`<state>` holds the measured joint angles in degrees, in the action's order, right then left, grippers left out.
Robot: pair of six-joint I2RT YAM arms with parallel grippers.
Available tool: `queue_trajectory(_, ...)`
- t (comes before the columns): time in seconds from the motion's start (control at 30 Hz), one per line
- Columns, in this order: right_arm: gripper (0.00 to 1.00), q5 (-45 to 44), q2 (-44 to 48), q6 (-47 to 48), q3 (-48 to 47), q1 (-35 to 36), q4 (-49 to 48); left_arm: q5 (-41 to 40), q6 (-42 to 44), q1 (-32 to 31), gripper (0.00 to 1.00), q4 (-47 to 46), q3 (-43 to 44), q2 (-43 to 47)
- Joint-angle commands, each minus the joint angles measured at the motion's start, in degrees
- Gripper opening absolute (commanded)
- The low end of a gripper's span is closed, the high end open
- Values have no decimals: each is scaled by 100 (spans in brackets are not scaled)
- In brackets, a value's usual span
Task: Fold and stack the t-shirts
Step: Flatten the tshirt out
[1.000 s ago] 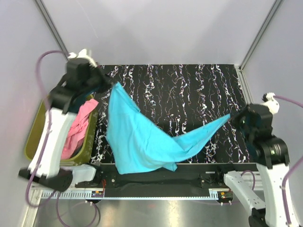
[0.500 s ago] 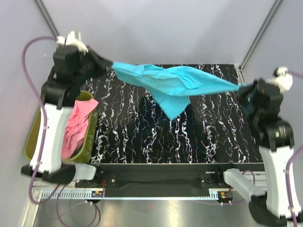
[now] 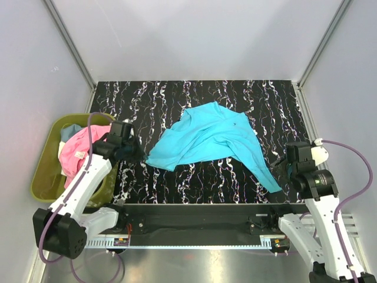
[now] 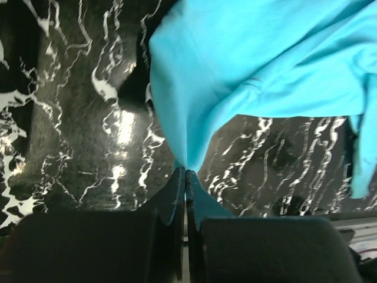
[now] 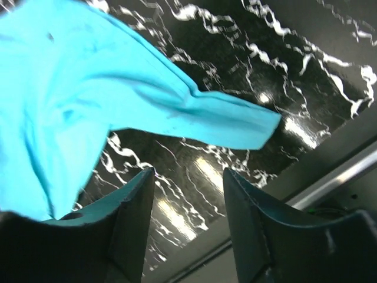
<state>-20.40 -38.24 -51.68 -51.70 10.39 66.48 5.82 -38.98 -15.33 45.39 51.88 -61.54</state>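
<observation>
Lower right: right gripper (image 3: 281, 168) has jaws apart, holding nothing, just beside the near tip of the turquoise t-shirt (image 3: 209, 138). Centre left: left gripper (image 3: 134, 153) clenched on its left corner. Shirt lies rumpled mid-desk (image 3: 177, 97). Pink t-shirt (image 3: 76, 154) heaped in olive bin (image 3: 44, 177), left edge.

a black table top (image 3: 200, 97) veined with white is seen. a turquoise t-shirt (image 3: 206, 138) is laid on it, rumpled and partly spread. one corner is drawn to the tips of the left gripper (image 4: 185, 174), where it is pinched between the fingers (image 4: 174, 194). a narrow end is laid just ahead of the right gripper (image 5: 188, 177), whose fingers (image 5: 134, 203) are parted over bare table.
</observation>
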Motion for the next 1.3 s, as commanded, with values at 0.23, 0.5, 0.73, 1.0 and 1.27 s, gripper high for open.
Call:
queue_trajectory(0.23,59,-394,-3445,395,-1647,-11,-1963,208,347,4,0,-891,-415,449)
queue_trajectory(0.5,47,-219,-7212,115,-5567,-55,-1023,665,330,-5,0,-1260,-784,713)
queue_trajectory(0.73,48,247,-8970,-114,-6879,-55,-1076,701,462,-14,0,-1181,-837,863)
queue_trajectory(1.0,47,143,-9922,-465,-7714,-55,-786,815,418,-14,0,-1172,-907,986)
queue_trajectory(1.27,47,168,-10256,-633,-8004,-134,-874,771,418,-14,0,-1111,-934,1091)
